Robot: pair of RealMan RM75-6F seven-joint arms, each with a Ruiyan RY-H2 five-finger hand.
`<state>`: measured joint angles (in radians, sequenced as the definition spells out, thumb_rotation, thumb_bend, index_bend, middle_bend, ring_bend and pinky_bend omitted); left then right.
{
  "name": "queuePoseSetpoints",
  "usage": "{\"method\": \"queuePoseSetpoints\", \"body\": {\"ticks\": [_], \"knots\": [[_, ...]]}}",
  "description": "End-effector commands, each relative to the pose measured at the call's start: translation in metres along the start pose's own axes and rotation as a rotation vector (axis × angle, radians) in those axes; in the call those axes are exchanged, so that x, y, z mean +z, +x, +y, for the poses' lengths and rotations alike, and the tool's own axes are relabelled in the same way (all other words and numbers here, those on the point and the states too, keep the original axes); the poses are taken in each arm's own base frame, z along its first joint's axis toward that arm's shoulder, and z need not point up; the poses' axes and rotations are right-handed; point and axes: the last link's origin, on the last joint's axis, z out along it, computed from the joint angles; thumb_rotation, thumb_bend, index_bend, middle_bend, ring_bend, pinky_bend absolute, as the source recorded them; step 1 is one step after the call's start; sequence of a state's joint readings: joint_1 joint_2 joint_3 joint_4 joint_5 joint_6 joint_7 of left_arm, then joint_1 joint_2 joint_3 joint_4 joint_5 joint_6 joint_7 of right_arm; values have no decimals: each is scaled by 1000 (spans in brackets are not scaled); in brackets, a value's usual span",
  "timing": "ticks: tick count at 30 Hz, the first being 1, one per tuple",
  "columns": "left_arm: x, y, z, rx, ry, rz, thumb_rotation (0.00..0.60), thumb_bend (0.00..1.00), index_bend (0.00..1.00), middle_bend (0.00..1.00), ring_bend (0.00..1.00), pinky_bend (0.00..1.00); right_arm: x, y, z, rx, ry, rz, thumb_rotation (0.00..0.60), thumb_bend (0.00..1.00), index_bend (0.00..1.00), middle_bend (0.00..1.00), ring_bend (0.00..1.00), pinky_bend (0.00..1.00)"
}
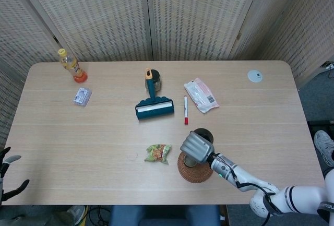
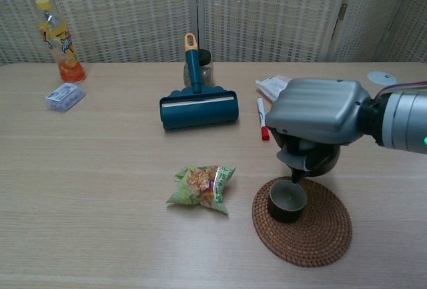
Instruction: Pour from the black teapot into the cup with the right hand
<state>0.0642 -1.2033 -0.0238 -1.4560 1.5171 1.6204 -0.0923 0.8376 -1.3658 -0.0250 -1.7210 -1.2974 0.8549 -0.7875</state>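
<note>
From the head view, the right hand (image 1: 196, 146) sits over the near-centre of the tabletop (image 1: 104, 132), its fingers clenched around the black teapot (image 1: 201, 133), whose dark round top shows just behind the knuckles; the woven coaster (image 1: 194, 169) peeks out below and the cup is partly hidden under the hand. The left hand (image 1: 6, 176) hangs off the near left edge, fingers spread and released, holding nothing. From the chest view, the right hand (image 2: 319, 111) tilts the teapot (image 2: 325, 161) so its spout hangs just above the rim of the dark cup (image 2: 287, 201), which stands on the coaster (image 2: 324, 232). Pouring well likely means keeping the spout centred over the cup, tipping slowly by wrist rotation, and staying close without knocking it; the snack packet (image 2: 201, 186) and red marker (image 2: 261, 118) lie safely aside.
</note>
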Motion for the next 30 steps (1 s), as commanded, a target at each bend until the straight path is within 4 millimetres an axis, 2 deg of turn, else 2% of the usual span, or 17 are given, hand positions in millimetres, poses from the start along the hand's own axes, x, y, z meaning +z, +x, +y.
{"method": "queuePoseSetpoints", "body": {"ticks": [1, 5, 8, 17, 26, 30], "knots": [[1, 0, 1, 1, -3, -1, 600, 183, 278, 105, 120, 39, -4, 0, 5, 45, -23, 6, 572, 571, 1000, 953, 911, 637], [2, -1, 3, 2, -10, -4, 600, 183, 278, 105, 120, 39, -9, 1, 12, 124, -56, 14, 573, 569, 1000, 953, 911, 637], [3, -1, 5, 4, -15, -7, 600, 183, 278, 104, 120, 39, -13, 2, 16, 246, -77, 8, 572, 568, 1000, 953, 911, 637], [7, -2, 10, 5, -35, -15, 600, 183, 278, 104, 120, 39, -27, 4, 46, 422, -168, 41, 571, 563, 1000, 953, 911, 638], [8, -4, 14, 5, -45, -24, 600, 183, 278, 104, 120, 39, -37, -17, 70, 480, -256, 21, 572, 561, 1000, 953, 911, 636], [9, -4, 15, 6, -47, -25, 600, 184, 278, 105, 120, 39, -36, -27, 74, 509, -274, 4, 573, 560, 1000, 953, 910, 574]]}}
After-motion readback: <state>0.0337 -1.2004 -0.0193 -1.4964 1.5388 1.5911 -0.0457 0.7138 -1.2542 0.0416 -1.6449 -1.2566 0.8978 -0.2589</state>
